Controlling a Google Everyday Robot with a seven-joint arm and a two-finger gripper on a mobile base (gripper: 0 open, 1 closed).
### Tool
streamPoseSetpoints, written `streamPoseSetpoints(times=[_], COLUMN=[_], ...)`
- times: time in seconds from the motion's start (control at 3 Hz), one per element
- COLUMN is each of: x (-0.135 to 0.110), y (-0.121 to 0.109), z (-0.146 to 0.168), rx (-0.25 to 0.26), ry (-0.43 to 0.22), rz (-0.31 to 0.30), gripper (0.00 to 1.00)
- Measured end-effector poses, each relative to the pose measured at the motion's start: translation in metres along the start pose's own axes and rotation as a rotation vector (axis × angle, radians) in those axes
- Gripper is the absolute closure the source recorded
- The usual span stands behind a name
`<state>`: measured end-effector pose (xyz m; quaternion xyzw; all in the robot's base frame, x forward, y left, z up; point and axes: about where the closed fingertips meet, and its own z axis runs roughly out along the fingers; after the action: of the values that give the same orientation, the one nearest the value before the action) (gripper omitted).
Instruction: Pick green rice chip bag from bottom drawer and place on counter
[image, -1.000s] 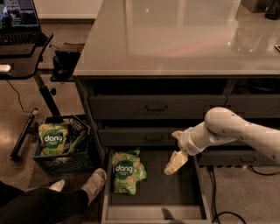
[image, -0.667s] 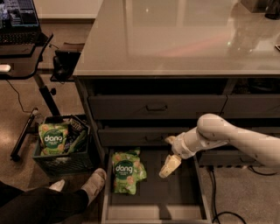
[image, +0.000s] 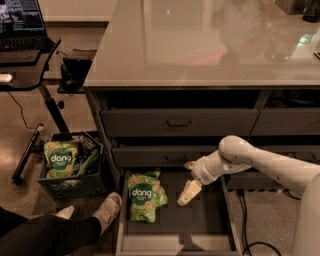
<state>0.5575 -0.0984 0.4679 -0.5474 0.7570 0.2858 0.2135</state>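
The green rice chip bag (image: 145, 196) lies flat on the left part of the floor of the open bottom drawer (image: 200, 225), logo up. My gripper (image: 187, 194) hangs over the drawer's middle, just right of the bag and apart from it, fingers pointing down and to the left. It holds nothing. The white arm reaches in from the right edge. The counter (image: 200, 50) is the glossy pale slab above the drawers.
A dark crate (image: 70, 167) on the floor at left holds another green "dang" bag (image: 61, 157). A person's leg and white shoe (image: 102, 212) lie beside the drawer's left front. A black desk with a laptop (image: 22, 30) stands at the far left. A cable (image: 245, 220) trails at right.
My gripper has moved down and slightly left over the drawer, closer to the bag. The bag has not moved.
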Motion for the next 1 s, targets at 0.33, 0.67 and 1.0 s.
streamPoseSetpoints(times=[0.33,0.67,1.0], x=[0.010,0.022,0.029], y=[-0.010,-0.035,-0.063], z=[0.020,0.052,0.088], rx=[0.016,0.062,0.087], ry=[-0.007,-0.030,-0.073], rz=[-0.010,-0.058,-0.110], gripper=[0.00,0.00,0.00])
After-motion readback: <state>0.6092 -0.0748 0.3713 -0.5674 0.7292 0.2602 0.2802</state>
